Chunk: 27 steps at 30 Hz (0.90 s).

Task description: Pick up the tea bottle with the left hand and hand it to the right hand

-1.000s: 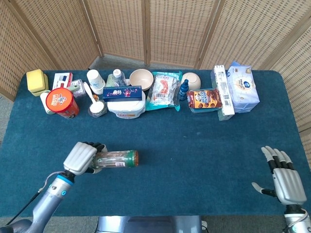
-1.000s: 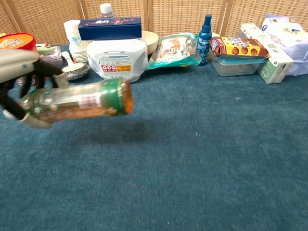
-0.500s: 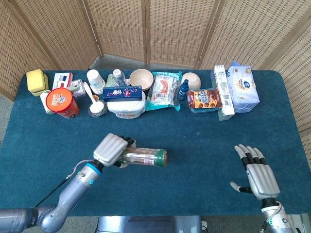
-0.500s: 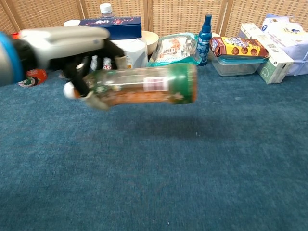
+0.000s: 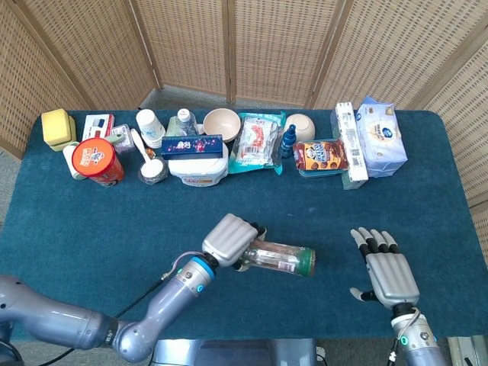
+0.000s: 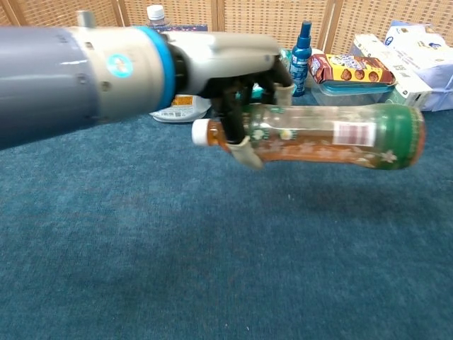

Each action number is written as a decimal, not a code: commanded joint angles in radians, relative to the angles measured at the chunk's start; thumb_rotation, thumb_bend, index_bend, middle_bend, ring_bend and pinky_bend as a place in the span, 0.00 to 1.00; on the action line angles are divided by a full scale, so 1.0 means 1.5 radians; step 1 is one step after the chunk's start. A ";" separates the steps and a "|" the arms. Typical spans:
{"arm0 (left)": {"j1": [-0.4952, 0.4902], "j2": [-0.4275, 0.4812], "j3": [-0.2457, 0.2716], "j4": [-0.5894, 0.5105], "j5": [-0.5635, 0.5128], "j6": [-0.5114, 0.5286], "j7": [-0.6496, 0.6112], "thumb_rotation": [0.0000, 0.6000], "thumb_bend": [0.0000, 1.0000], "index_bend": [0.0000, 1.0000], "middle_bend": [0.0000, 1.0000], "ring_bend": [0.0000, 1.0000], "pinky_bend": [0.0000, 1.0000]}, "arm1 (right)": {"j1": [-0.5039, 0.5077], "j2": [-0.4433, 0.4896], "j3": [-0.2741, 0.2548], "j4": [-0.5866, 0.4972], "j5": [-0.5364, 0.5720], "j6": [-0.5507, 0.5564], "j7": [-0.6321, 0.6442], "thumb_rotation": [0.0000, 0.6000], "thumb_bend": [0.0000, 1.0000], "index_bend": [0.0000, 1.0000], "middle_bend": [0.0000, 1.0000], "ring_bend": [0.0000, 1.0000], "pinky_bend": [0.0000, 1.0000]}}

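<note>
My left hand [image 5: 231, 239] [image 6: 233, 78] grips the tea bottle [image 5: 280, 258] [image 6: 325, 136] near its white cap and holds it sideways above the blue table [image 5: 91, 221], green base pointing right. The bottle is clear plastic with brown tea and a green label. My right hand [image 5: 386, 267] hovers open at the front right, fingers spread and pointing away, a short gap right of the bottle's base. The chest view does not show the right hand.
A row of goods lines the table's far edge: red tub [image 5: 98, 162], paper cups [image 5: 150, 126], white container with dark blue box [image 5: 194, 149], bowl [image 5: 222, 122], snack bag [image 5: 257, 143], blue spray bottle [image 5: 289, 140] [image 6: 301, 47], cookie pack [image 5: 321, 155] [image 6: 350, 69], tissue packs [image 5: 379, 137].
My left arm has carried the bottle rightward across the table front. My right hand has moved left and forward toward it, still open.
</note>
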 commanded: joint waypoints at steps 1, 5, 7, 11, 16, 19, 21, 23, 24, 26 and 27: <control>-0.026 -0.024 -0.004 0.004 -0.025 0.028 0.018 1.00 0.01 0.56 0.59 0.58 0.58 | 0.021 -0.013 0.002 -0.018 0.032 0.020 -0.040 0.91 0.00 0.00 0.00 0.00 0.00; -0.045 -0.042 -0.001 0.017 -0.047 0.055 0.025 1.00 0.01 0.56 0.59 0.58 0.58 | 0.036 -0.029 0.000 -0.018 0.054 0.036 -0.066 0.91 0.00 0.00 0.00 0.00 0.00; -0.052 -0.045 -0.002 0.025 -0.058 0.059 0.022 1.00 0.01 0.56 0.59 0.58 0.58 | 0.043 -0.038 -0.001 -0.018 0.064 0.044 -0.076 0.91 0.00 0.00 0.00 0.00 0.00; -0.062 -0.045 -0.008 0.038 -0.067 0.063 0.009 1.00 0.01 0.56 0.59 0.58 0.58 | 0.059 -0.062 -0.005 -0.018 0.086 0.058 -0.104 0.91 0.00 0.00 0.00 0.00 0.00; -0.072 -0.049 -0.014 0.050 -0.077 0.061 -0.005 1.00 0.01 0.56 0.59 0.58 0.58 | 0.076 -0.091 -0.007 -0.018 0.103 0.071 -0.131 0.91 0.00 0.00 0.00 0.00 0.00; -0.083 -0.058 -0.020 0.062 -0.089 0.057 -0.012 1.00 0.01 0.56 0.59 0.58 0.58 | 0.092 -0.114 -0.007 -0.018 0.117 0.085 -0.167 0.91 0.00 0.00 0.00 0.00 0.00; -0.089 -0.061 -0.022 0.066 -0.096 0.059 -0.013 1.00 0.01 0.56 0.59 0.58 0.58 | 0.102 -0.129 -0.001 -0.018 0.133 0.100 -0.187 0.91 0.00 0.00 0.00 0.00 0.00; -0.095 -0.062 -0.020 0.067 -0.101 0.063 -0.013 1.00 0.01 0.56 0.59 0.58 0.58 | 0.115 -0.143 0.009 -0.018 0.151 0.119 -0.208 0.91 0.00 0.00 0.00 0.00 0.00; -0.096 -0.062 -0.020 0.067 -0.102 0.064 -0.014 1.00 0.01 0.56 0.59 0.58 0.58 | 0.119 -0.146 0.011 -0.018 0.156 0.123 -0.214 0.91 0.00 0.00 0.00 0.00 0.00; -0.098 -0.061 -0.019 0.067 -0.102 0.067 -0.016 1.00 0.01 0.56 0.59 0.58 0.58 | 0.130 -0.153 0.021 -0.018 0.173 0.137 -0.228 0.91 0.00 0.00 0.00 0.00 0.00; -0.099 -0.061 -0.018 0.068 -0.102 0.069 -0.018 1.00 0.01 0.56 0.59 0.58 0.58 | 0.135 -0.157 0.025 -0.018 0.181 0.143 -0.234 0.91 0.00 0.00 0.00 0.00 0.00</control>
